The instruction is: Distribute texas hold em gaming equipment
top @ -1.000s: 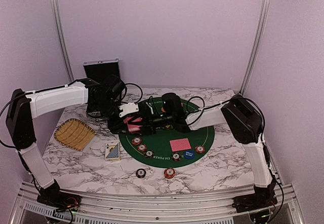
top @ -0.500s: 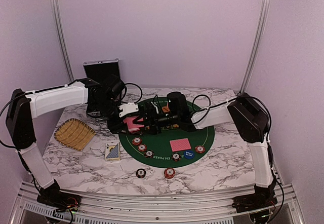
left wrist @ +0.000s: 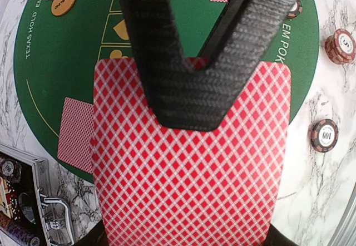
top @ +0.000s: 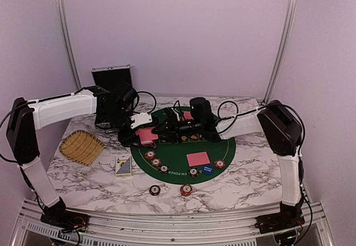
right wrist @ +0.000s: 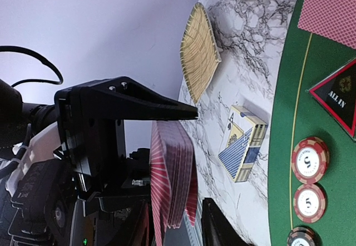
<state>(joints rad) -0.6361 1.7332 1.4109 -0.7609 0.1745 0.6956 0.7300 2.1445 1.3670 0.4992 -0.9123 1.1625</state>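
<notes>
The stack of playing cards (left wrist: 192, 168) has red backs crossed by a white diamond lattice. The finger (left wrist: 183, 57) of my left pincer (left wrist: 189, 121) is black with a herringbone weave. The round felt mat (left wrist: 72, 68) is green, with a thin yellow ring and white lettering. The small flat disc (left wrist: 63, 5) is orange; the other round disc (top: 207, 169) is blue. The red poker chip (left wrist: 340, 45) has white edge stripes and a white centre; the dark poker chip (left wrist: 325, 135) is black, striped white the same way. The triangular marker (right wrist: 339, 98) is black, edged red, with white letters. The woven straw tray (right wrist: 201, 51) is yellow. The cardboard card box (right wrist: 245, 143) is blue and cream. The marble tabletop (top: 245, 185) is white, veined grey.
</notes>
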